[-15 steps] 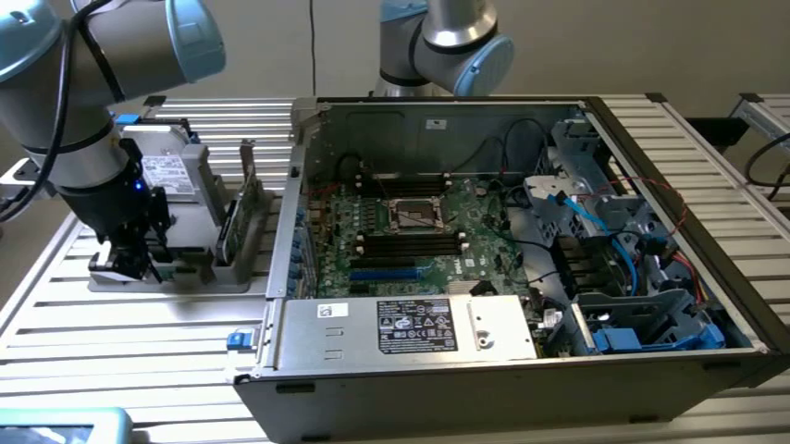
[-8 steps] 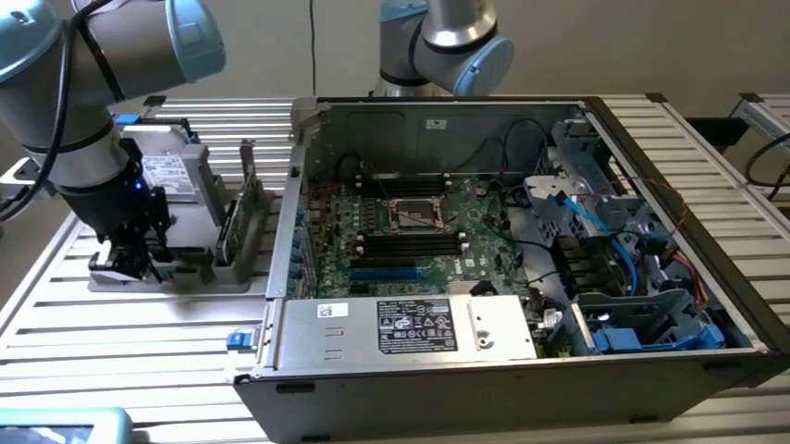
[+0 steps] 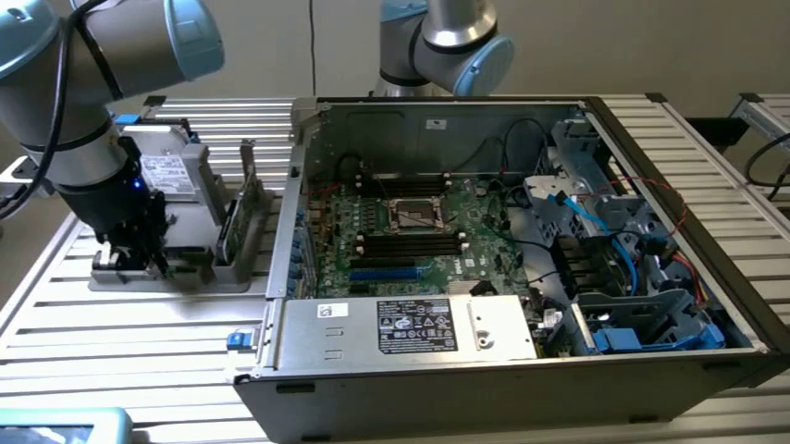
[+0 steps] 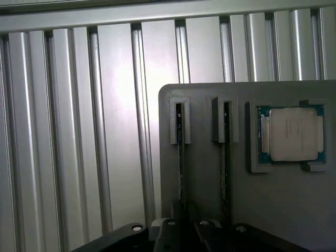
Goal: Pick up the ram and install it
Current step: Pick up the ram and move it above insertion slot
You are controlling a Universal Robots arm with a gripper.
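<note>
The ram [image 4: 180, 152] stands on edge in the left slot of a grey holder [image 4: 205, 94], seen as a thin dark strip. My gripper [image 4: 184, 231] is down over it, its fingers [image 4: 168, 233] pressed close on both sides of the stick. A second stick [image 4: 224, 168] stands in the neighbouring slot. In the exterior view my gripper [image 3: 129, 254] is lowered onto the holder [image 3: 185, 276] at the exterior view's left, beside the open computer case [image 3: 494, 370]. The motherboard [image 3: 408, 231] with its black memory slots [image 3: 401, 245] lies inside the case.
A square silver processor [image 4: 291, 134] sits in a pocket of the holder, beside the second stick. An upright card [image 3: 247, 217] stands in the holder, near the case wall. A second robot arm [image 3: 445, 46] rises behind the case. Cables and blue drive parts [image 3: 617, 259] crowd the case's right side.
</note>
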